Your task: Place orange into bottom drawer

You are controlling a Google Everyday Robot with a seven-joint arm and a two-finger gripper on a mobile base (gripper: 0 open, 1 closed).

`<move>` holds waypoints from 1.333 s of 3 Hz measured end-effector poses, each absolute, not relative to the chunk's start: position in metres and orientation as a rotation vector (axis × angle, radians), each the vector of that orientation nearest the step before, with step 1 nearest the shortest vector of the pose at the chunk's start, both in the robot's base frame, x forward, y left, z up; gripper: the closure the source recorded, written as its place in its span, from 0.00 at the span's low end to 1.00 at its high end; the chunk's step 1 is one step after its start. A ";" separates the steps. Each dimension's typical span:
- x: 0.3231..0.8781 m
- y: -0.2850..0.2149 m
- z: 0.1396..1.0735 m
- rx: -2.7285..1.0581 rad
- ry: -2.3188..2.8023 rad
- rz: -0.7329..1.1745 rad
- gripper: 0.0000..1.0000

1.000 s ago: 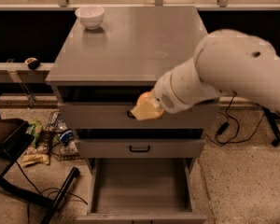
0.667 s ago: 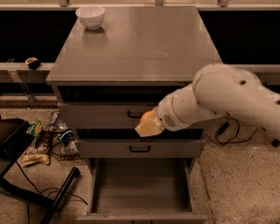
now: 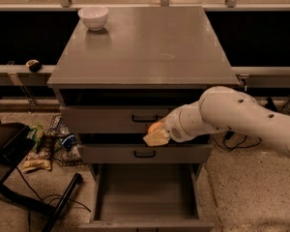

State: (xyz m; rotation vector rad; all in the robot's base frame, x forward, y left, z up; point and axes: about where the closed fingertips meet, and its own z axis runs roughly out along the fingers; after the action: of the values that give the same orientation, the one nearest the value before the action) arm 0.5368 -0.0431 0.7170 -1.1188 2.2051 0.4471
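**Orange held before the drawer fronts, bottom drawer open beneath**

The end effector [image 3: 153,136] hangs in front of the grey desk [image 3: 150,52]. It is level with the dark gap between the top drawer [image 3: 101,120] and the middle drawer [image 3: 106,154], a little right of centre. Its pale tan fingers [image 3: 159,139] are closed on the orange [image 3: 155,126]. Only a small rounded part of the fruit shows, above and slightly left of them. The orange rests on no surface and is carried in the air, close to the drawer fronts. The thick white arm [image 3: 232,112] reaches in from the right edge of the view and covers the right-hand part of the top drawer and of the gap below it.

The bottom drawer [image 3: 145,192] is pulled out toward the camera, directly below the end effector and the orange and apart from both. Its plain grey floor, side walls and low front panel are in view.

The two upper drawers each carry a black handle at the centre. The top drawer's handle [image 3: 144,118] sits just up and left of the orange, and the middle drawer's handle [image 3: 144,154] lies just below the end effector.

A white bowl [image 3: 93,17] stands upright near the back left corner of the desk top, well apart from the arm. On the speckled floor left of the desk are a wire basket of snack packets [image 3: 58,141], a black stand leg [image 3: 63,202] and loose cables.
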 end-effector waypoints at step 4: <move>0.508 -0.072 0.495 -0.975 2.481 0.632 1.00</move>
State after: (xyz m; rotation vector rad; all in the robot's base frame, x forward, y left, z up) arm 0.5083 -0.0724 0.4946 -0.9753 2.4811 0.6324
